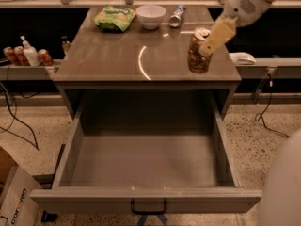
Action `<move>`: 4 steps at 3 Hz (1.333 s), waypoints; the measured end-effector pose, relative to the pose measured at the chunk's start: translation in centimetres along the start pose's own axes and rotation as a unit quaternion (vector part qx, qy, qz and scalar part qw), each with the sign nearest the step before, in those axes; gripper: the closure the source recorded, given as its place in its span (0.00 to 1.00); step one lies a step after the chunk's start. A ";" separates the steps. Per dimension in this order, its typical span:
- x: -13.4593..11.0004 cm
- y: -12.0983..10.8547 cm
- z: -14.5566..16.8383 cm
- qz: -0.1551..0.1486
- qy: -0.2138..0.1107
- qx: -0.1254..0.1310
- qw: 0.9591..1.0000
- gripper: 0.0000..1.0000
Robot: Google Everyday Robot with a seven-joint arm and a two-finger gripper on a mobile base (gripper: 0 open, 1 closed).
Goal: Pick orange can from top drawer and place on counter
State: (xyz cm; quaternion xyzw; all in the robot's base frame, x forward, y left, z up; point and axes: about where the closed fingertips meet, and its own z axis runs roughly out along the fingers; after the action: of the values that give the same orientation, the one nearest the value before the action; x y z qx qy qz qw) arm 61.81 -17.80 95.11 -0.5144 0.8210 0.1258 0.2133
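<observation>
Camera view looks down on a grey cabinet with its top drawer (146,166) pulled fully out toward the viewer. The flat grey inside of the drawer holds nothing, and a small black handle (148,207) sits in the middle of its front panel.

The gripper (210,40) comes in from the upper right, at the end of a white arm (249,1). It is closed around the orange can (198,53), and one pale finger (217,33) lies across the can's upper right side. The can stands nearly upright with a slight tilt, its silver top facing up. It is over the right front part of the counter (108,55), near the right edge. I cannot tell whether its base touches the surface.

At the back of the counter are three things:
- a green bag (114,18) on the left
- a white bowl (151,15) just beside the bag
- a blue-and-silver can (177,15) lying on its side to the right of the bowl

A bright curved reflection marks the middle of the counter.

On the lower shelf to the left stand red cans (14,55) and a white bottle (29,53). A pale object (242,58) lies on the shelf to the right. A cardboard box (11,197) sits on the speckled floor at the lower left, and cables trail along both sides.
</observation>
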 end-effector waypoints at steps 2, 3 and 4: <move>-5.2 -6.0 -1.6 0.072 -0.047 0.065 0.994 1.00; -5.8 -7.6 -0.3 0.105 -0.050 0.070 0.991 1.00; -5.2 -9.0 2.4 0.142 -0.042 0.060 0.987 1.00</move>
State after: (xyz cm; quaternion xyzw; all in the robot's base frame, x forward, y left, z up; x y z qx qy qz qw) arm 72.37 -16.58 95.62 -0.3737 0.8820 0.1269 0.2577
